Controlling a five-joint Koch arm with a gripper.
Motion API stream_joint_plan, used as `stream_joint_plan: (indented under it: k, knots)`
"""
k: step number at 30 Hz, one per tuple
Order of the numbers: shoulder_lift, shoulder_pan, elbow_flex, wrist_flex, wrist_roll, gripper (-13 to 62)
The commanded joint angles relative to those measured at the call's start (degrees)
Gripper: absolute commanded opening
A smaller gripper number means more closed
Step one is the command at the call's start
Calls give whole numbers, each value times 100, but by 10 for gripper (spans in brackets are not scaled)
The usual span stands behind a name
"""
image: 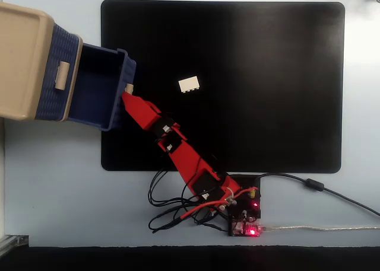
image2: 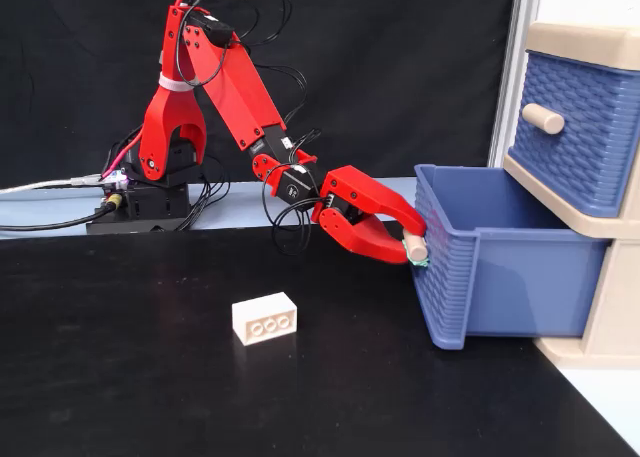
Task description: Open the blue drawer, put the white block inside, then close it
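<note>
The blue drawer (image: 98,93) (image2: 500,267) stands pulled well out of the beige cabinet (image: 21,57) (image2: 590,347), and its inside looks bare. My red gripper (image: 127,95) (image2: 411,245) is at the drawer's front, its jaws closed around the small beige handle (image: 128,88) (image2: 415,247). The white block (image: 189,84) (image2: 265,318) lies alone on the black mat, on its side, well apart from the gripper and the drawer.
A second blue drawer (image: 59,75) (image2: 575,127) sits shut in the cabinet above the open one. The black mat (image: 267,105) covers most of the table. The arm's base, board and cables (image: 237,214) (image2: 140,197) are at the mat's edge.
</note>
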State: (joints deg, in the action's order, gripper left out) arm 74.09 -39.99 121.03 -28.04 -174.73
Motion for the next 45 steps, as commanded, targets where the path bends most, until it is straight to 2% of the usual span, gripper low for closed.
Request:
stream_joint_plan:
  k: [1, 4, 6, 11, 15, 21, 29, 41, 45]
  knots:
    - [211, -53, -44, -18, -62, 344]
    - [729, -237, 44, 334, -62, 343]
    - [1213, -360, 53, 1283, -62, 342]
    - [2637, -624, -554, 5115, -62, 341]
    - [2909, -1204, -1934, 7910, -97, 340]
    - [1644, -2294, -4175, 10389, -88, 340]
    - [-659, -2953, -6240, 10723, -79, 340]
    - [-1582, -2909, -6636, 10775, -343, 330]
    - [-1600, -2918, -6574, 10784, -290, 236]
